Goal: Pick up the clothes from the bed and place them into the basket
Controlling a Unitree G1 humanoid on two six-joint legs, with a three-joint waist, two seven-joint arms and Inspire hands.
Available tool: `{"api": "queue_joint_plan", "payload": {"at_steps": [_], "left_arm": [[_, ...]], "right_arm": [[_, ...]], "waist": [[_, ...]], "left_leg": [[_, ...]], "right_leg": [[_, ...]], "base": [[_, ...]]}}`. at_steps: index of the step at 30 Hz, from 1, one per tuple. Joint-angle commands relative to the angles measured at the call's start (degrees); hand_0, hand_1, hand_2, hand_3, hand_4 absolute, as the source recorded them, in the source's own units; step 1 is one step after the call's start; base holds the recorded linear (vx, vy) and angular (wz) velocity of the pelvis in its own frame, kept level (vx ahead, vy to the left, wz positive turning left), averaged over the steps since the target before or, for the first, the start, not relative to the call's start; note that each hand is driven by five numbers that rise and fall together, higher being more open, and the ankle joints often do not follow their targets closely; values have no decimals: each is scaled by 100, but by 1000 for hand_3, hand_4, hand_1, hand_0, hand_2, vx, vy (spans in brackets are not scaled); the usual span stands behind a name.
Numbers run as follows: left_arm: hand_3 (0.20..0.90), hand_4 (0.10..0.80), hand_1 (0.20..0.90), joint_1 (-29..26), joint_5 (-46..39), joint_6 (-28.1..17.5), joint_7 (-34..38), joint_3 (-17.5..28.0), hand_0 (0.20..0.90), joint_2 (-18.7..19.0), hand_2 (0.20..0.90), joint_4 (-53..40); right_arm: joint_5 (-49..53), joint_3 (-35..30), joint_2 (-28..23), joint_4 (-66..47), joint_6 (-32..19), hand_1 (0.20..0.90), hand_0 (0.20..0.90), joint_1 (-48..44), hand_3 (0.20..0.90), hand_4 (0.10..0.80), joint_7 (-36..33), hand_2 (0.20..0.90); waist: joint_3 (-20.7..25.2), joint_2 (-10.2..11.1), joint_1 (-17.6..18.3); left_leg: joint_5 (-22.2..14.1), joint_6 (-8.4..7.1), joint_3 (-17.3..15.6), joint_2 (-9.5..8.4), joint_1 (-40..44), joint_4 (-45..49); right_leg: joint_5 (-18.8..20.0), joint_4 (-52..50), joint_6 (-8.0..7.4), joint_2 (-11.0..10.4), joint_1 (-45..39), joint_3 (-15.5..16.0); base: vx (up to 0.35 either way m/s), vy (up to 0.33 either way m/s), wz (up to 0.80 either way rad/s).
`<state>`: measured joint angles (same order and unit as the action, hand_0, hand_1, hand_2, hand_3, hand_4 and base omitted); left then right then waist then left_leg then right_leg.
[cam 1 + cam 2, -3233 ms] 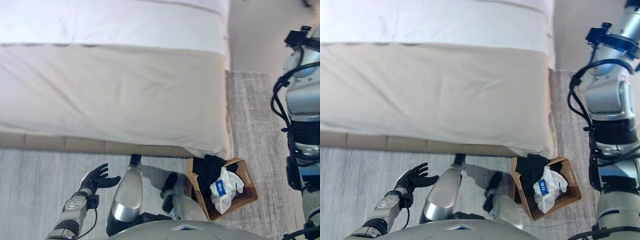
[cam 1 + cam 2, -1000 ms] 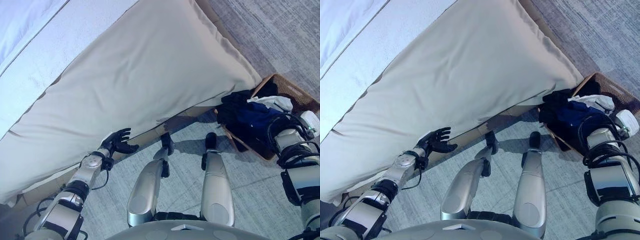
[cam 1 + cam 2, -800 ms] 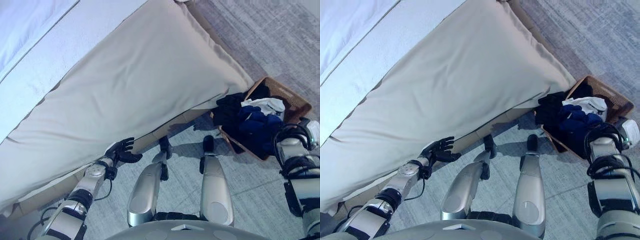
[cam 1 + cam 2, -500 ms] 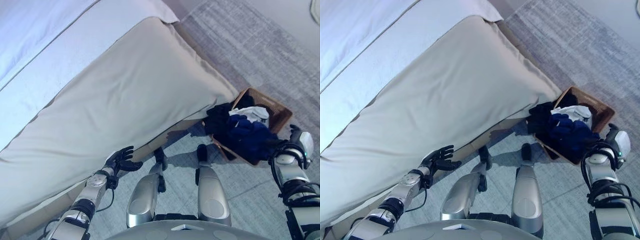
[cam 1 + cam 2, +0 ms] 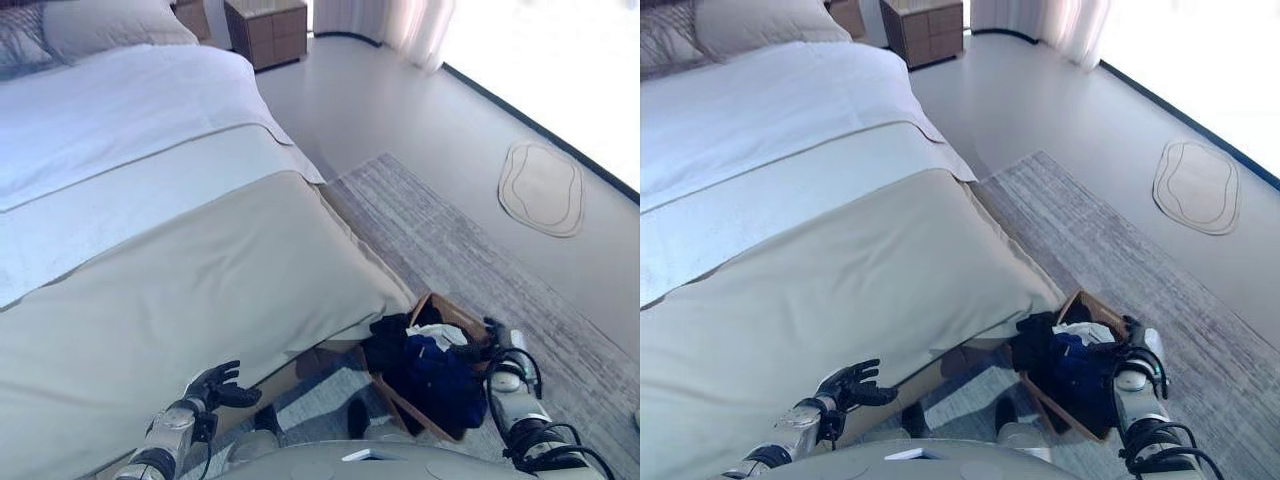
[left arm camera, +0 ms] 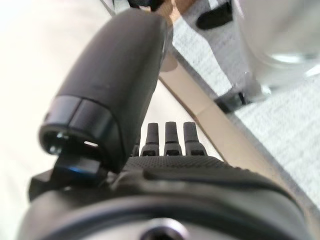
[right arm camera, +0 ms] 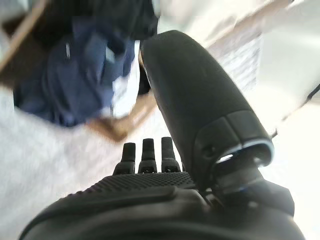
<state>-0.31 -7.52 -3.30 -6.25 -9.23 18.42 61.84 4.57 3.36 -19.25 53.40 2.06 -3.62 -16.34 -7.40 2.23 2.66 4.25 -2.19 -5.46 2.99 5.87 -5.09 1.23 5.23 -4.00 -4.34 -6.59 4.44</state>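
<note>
A brown basket (image 5: 452, 310) stands on the floor by the bed's near corner. It holds a dark blue garment (image 5: 440, 375), a white garment (image 5: 435, 335) and black clothes (image 5: 385, 345). My right hand (image 5: 1131, 332) is open and empty at the basket's right rim; the right wrist view shows its straight fingers (image 7: 144, 152) over the rug beside the basket. My left hand (image 5: 215, 385) is open and empty by the edge of the beige bed cover (image 5: 200, 290). No loose clothes lie on the bed.
White sheets (image 5: 120, 120) and a pillow (image 5: 100, 25) lie further up the bed. A wooden nightstand (image 5: 265, 30) stands beyond it. A grey rug (image 5: 450, 240) runs beside the bed, with a small oval mat (image 5: 540, 185) on the pale floor.
The camera has swung up, so the whole picture has shifted. My right arm came down from high up to the basket's rim. A dark blue garment now lies in the basket.
</note>
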Motion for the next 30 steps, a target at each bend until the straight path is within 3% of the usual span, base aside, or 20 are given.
{"api": "queue_joint_plan", "payload": {"at_steps": [1,3,13,21,30], "left_arm": [[900,800,900,-121,292,-445,233,-39,900,-93,900,339],[900,800,900,-91,290,-454,257,-39,900,-149,900,458],[900,800,900,-78,250,-370,-294,-33,900,-155,900,788],[900,800,900,-108,193,-252,-542,-123,900,-189,900,801],[900,800,900,-160,145,-176,-627,-218,900,-308,900,854]], "right_arm": [[222,132,-31,62,-1046,900,900,74,900,800,272,900],[564,147,127,292,-876,900,900,143,900,800,665,900],[19,397,278,1580,-879,900,900,315,900,800,2523,900],[-171,509,338,1824,-920,900,900,370,900,800,2920,900],[-252,604,391,1785,-710,900,900,204,900,800,2903,900]], "waist": [[174,-100,-159],[193,-128,-159],[237,-222,-231],[246,-295,-243],[285,-330,-233]], "left_leg": [[-914,333,86,-390,94,358],[-945,354,102,-410,146,368],[-902,381,224,-458,248,229],[-852,392,317,-492,201,201],[-837,412,368,-516,240,167]], "right_leg": [[-344,-596,133,216,246,204],[-368,-604,132,200,190,212],[-408,-584,99,138,61,381],[-431,-607,105,138,91,440],[-471,-608,142,182,44,409]], "base": [[7,57,2],[7,58,2],[2,8,6],[-2,-9,5],[12,1,3]]}}
